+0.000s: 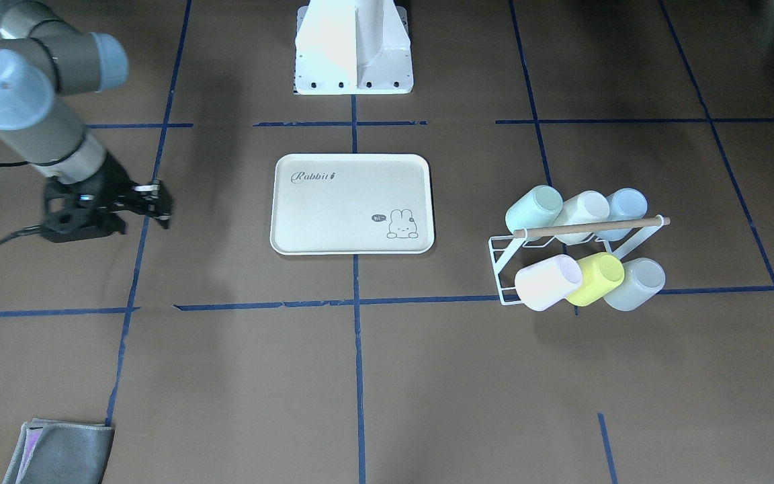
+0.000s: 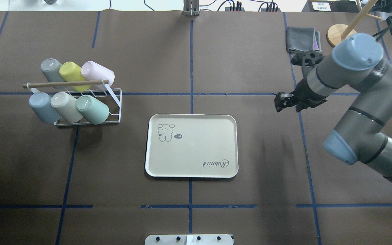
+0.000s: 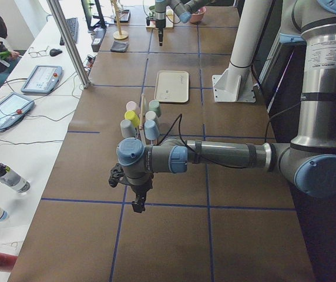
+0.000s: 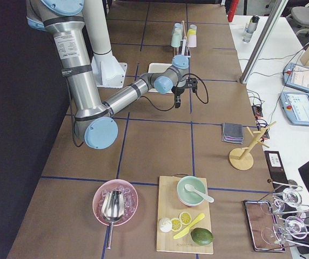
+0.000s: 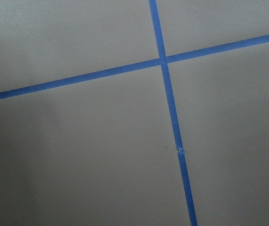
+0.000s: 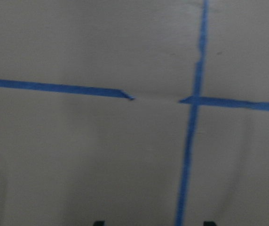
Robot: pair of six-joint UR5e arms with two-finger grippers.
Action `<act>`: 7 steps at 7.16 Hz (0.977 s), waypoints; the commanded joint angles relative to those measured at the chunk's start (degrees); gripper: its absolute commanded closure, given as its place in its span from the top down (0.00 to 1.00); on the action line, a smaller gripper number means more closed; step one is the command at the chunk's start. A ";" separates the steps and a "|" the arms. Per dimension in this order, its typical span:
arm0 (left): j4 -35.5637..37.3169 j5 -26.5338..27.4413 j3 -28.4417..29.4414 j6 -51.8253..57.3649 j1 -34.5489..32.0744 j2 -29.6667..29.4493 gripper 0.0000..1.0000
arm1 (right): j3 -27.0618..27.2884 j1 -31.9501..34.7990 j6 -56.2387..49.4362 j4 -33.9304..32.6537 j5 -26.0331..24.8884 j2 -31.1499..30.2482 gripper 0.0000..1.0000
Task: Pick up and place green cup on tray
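Our right gripper point(image 2: 280, 102) hovers over bare table with nothing in it. In its wrist view the two dark fingertips point(image 6: 99, 222) stand well apart. Our left gripper point(image 3: 137, 202) shows only in the side view, low over the table, and we cannot tell whether its fingers are apart or together.

Moving outward, the tray point(image 2: 231, 146) lies between the right gripper and the rack point(image 2: 115, 98), and no cup is on it. The green cup point(image 2: 93, 109) sits on the rack's robot-side row, at the end nearest the tray and just beside the cream cup point(image 2: 66, 106). We judge the task not yet begun: the reach, grasp, lift off the rack, carry and set-down are all left to do.

The green cup lies slanted, its long axis running sideways along the table. What looks like its closed base is raised and points away from the tray, toward our left. The mouth end is lower, on the tray side.
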 commanded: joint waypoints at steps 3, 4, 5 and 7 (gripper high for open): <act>-1.50 -0.17 -0.23 -0.40 -0.09 0.35 1.00 | 1.42 22.53 -45.72 -6.14 3.03 -17.36 1.00; -2.90 -0.08 0.03 -0.31 0.00 -0.44 1.00 | 1.42 28.24 -53.13 -8.68 3.55 -19.47 1.00; -7.70 0.01 0.64 -0.40 0.00 -0.45 1.00 | 1.50 32.56 -55.03 -10.54 4.08 -22.10 1.00; -13.37 -0.08 1.52 -2.49 0.61 -2.19 1.00 | 1.07 36.90 -54.08 -10.29 5.48 -27.66 1.00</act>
